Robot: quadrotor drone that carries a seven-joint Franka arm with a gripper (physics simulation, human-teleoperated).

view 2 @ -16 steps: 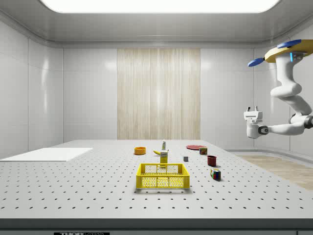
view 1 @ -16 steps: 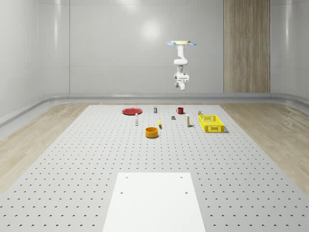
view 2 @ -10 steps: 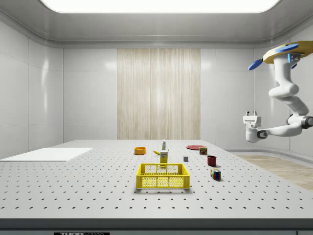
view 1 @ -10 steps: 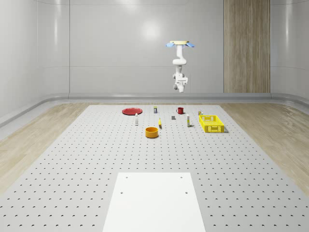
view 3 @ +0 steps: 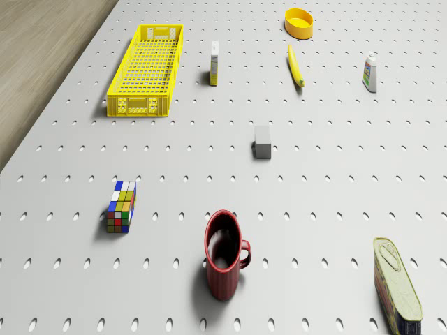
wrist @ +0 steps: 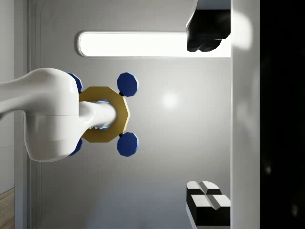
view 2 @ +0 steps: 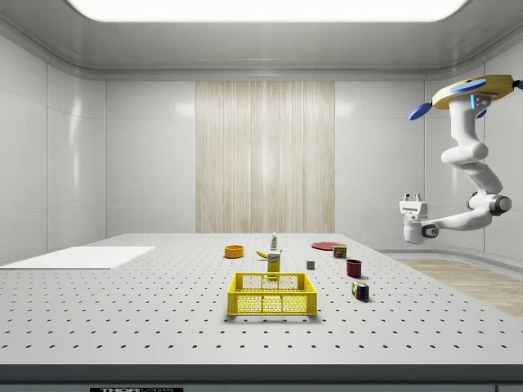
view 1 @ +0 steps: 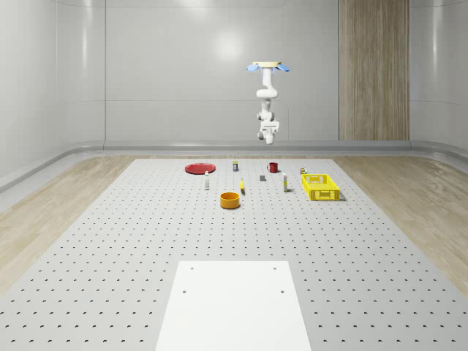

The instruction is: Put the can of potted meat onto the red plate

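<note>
**A:** While the drone (view 2: 474, 88) hovers high in the air, up and off to the side view's right of the red mug (view 2: 354, 267), the arm hangs below it, bent like an elbow. The hand (view 2: 412, 198) is tipped upward, well above the mug!

**B:** And that hand is spread wide. From the wrist you see one dark finger (wrist: 206, 36) and the other far across from it, with nothing between them. It's carrying nothing.

**A:** So where's the can of potted meat (view 3: 397, 286)?

**B:** Down on the desk (view 1: 146, 256), near the mug but not touching it, with the pull-tab lid in plain sight. In the whole-scene view it sits to the mug's left, between the mug and the red plate (view 1: 199, 168).

**A:** So the plate's further out on that same side of the mug, and it's bare. The can isn't on it.

**B:** Correct. Around the mug from the drone's camera: a Rubik's cube (view 3: 121, 206) close by on the other side from the can, and a small grey block (view 3: 262, 142) just past the mug.

**A:** Farther off from the mug there's the yellow crate (view 3: 147, 68), a banana (view 3: 295, 65) and a yellow bowl (view 3: 299, 22).
</note>
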